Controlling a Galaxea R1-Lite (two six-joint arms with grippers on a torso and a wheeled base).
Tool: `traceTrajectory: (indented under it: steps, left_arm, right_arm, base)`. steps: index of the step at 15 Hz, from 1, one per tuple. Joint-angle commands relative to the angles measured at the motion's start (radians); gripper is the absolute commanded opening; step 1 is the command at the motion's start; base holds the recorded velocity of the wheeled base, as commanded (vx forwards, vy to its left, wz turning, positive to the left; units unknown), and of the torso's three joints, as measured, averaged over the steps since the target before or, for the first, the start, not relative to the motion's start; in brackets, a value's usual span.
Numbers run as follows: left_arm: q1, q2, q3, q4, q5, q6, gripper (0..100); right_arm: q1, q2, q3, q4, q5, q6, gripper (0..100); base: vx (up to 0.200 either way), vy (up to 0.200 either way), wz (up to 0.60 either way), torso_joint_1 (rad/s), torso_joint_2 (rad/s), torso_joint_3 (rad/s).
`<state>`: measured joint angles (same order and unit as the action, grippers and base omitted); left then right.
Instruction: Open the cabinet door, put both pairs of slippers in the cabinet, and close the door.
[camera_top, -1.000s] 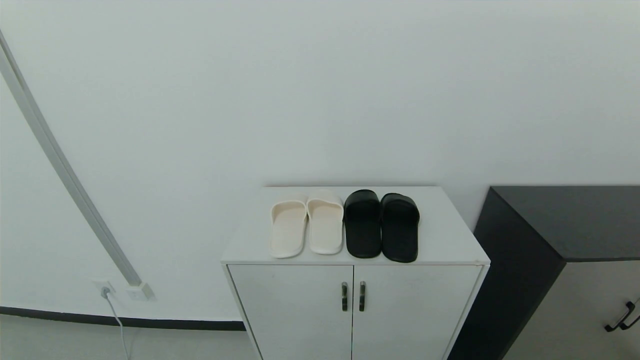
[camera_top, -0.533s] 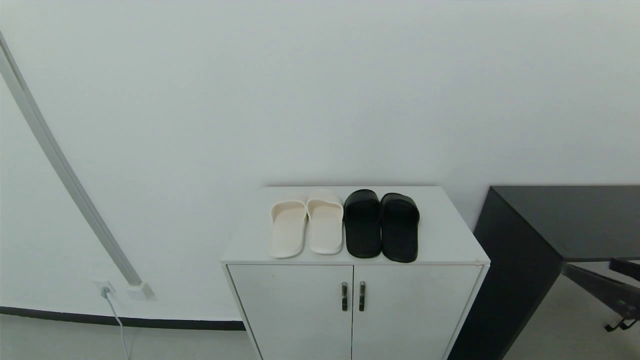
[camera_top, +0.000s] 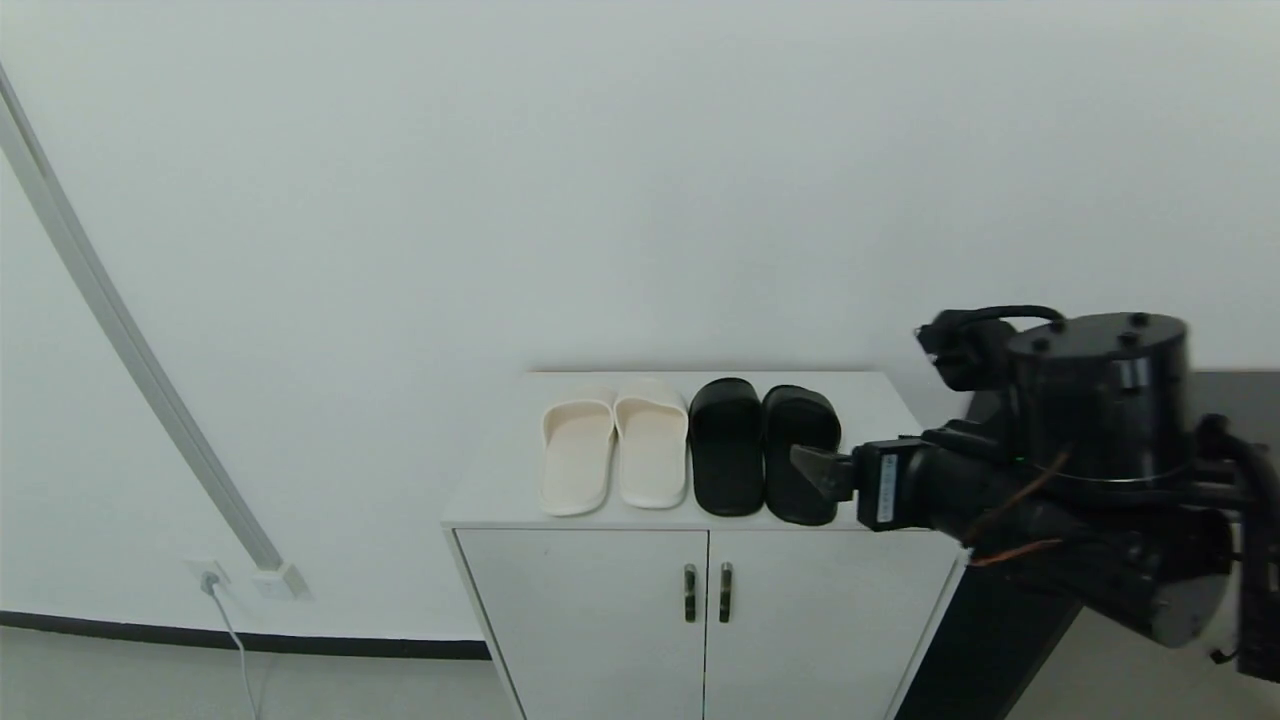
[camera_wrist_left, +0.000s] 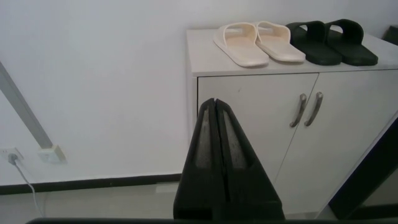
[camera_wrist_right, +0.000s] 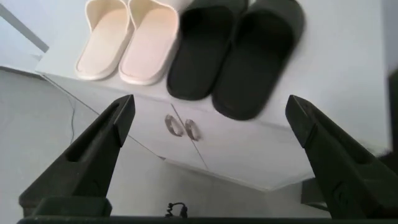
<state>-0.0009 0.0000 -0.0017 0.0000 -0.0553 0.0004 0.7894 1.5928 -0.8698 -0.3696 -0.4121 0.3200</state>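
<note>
A white cabinet (camera_top: 580, 620) stands against the wall with both doors shut and two dark handles (camera_top: 706, 592) at the middle seam. On its top lie a cream pair of slippers (camera_top: 612, 450) and a black pair of slippers (camera_top: 765, 450), side by side. My right gripper (camera_top: 812, 468) hangs open at the cabinet's right front, just in front of the black pair; in the right wrist view its fingers (camera_wrist_right: 118, 118) spread wide above the black slippers (camera_wrist_right: 236, 56) and the handles (camera_wrist_right: 180, 127). My left gripper (camera_wrist_left: 214, 102) is shut on nothing, low and back from the left door (camera_wrist_left: 249, 130).
A dark cabinet (camera_top: 990, 640) stands close on the right of the white one. A wall socket with a cable (camera_top: 210, 580) and a slanted conduit (camera_top: 130, 340) are on the wall to the left. Bare floor lies in front.
My right arm has moved sideways into the head view from the right and now stands by the cabinet's right front corner. The slippers and doors have not moved.
</note>
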Motion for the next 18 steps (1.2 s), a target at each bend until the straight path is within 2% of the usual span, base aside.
traceTrajectory:
  steps: [1,2,5,11,18]
  left_arm:
    - [0.001,0.0,0.0,0.0,0.0,0.0,0]
    - [0.001,0.0,0.0,0.0,0.0,0.0,0]
    - [0.001,0.0,0.0,0.0,0.0,0.0,0]
    - [0.001,0.002,0.0,0.0,0.0,0.0,0]
    - [0.001,0.0,0.0,0.0,0.0,-0.002,0]
  right_arm:
    - [0.005,0.199,-0.118,-0.009,-0.036,0.004,100]
    - [-0.012,0.283,-0.183,-0.012,-0.073,0.014,100]
    - [-0.076,0.424,-0.284,-0.04,-0.097,0.014,100]
    - [-0.119,0.648,-0.491,-0.077,-0.175,0.008,100]
    - [-0.16,0.806,-0.715,-0.071,-0.203,-0.042,100]
  base:
    - [0.0,0.0,0.0,0.0,0.0,0.0]
    - [0.0,0.0,0.0,0.0,0.0,0.0]
    - [0.0,0.0,0.0,0.0,0.0,0.0]
    - [0.0,0.0,0.0,0.0,0.0,0.0]
    - [0.0,0.0,0.0,0.0,0.0,0.0]
